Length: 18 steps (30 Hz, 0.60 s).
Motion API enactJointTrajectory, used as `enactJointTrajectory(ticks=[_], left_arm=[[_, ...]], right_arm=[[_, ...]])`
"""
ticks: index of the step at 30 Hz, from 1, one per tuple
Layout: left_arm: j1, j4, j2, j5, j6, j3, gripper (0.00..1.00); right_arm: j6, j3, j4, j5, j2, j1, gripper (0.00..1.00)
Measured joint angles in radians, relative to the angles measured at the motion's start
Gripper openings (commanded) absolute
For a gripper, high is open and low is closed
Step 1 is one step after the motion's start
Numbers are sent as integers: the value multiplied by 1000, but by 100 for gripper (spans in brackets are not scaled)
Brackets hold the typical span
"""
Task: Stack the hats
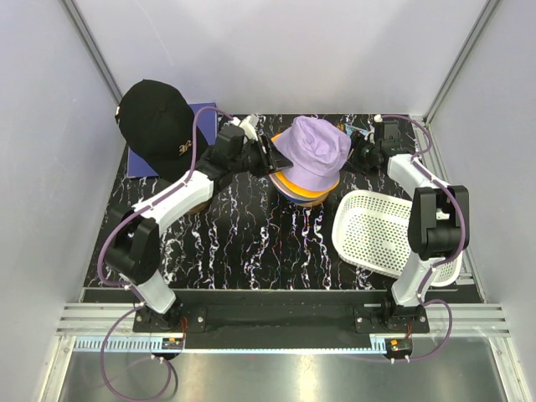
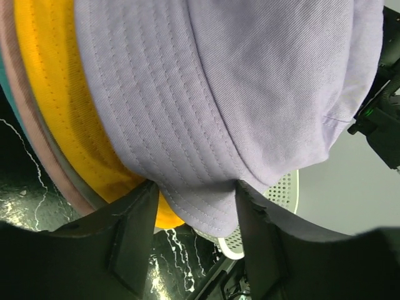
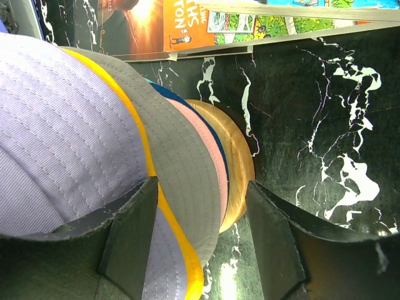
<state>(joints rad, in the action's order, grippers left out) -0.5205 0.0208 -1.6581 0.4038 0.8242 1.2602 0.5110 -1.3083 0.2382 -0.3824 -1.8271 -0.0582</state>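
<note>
The lavender bucket hat (image 1: 311, 149) crowns the stack (image 1: 303, 195) at the bench's (image 1: 243, 243) far centre. The left fingers (image 2: 134, 231) stand open astride its brim, and the right fingers (image 3: 128, 237) stand open astride the lower brims. Both should tug down evenly, seating it squarely.

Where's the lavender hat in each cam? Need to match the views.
Top external: the lavender hat is just above frame centre, crown up.
Left wrist: it fills the upper middle and right, its brim dipping toward the bottom edge.
Right wrist: it is on the left side, cut off by the frame edge.
Shared landmark: the orange hat, whose brim shows directly under the lavender one in all three.
</note>
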Motion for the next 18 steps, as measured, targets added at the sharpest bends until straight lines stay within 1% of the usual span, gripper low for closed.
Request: enactJointTrajectory(ticks=[1,2,4,5,7,13,18], left_arm=[[1,2,0,0,2,0,39],[2,2,0,0,3,0,27],[4,3,0,0,8,0,17],[5,3,0,0,11,0,9],[10,3,0,0,11,0,1],[44,-3,-16,12,5,-16,0],[101,41,-63,33,-56,4,0]], right_arm=[[0,0,1,0,1,0,66],[0,0,3,1,3,-1,66],[0,0,12,1,5,-3,66],[0,0,16,2,6,-6,66],[0,1,21,3,10,-13,66],[3,29,25,5,40,-24,67],[8,66,51,8,108,-24,68]])
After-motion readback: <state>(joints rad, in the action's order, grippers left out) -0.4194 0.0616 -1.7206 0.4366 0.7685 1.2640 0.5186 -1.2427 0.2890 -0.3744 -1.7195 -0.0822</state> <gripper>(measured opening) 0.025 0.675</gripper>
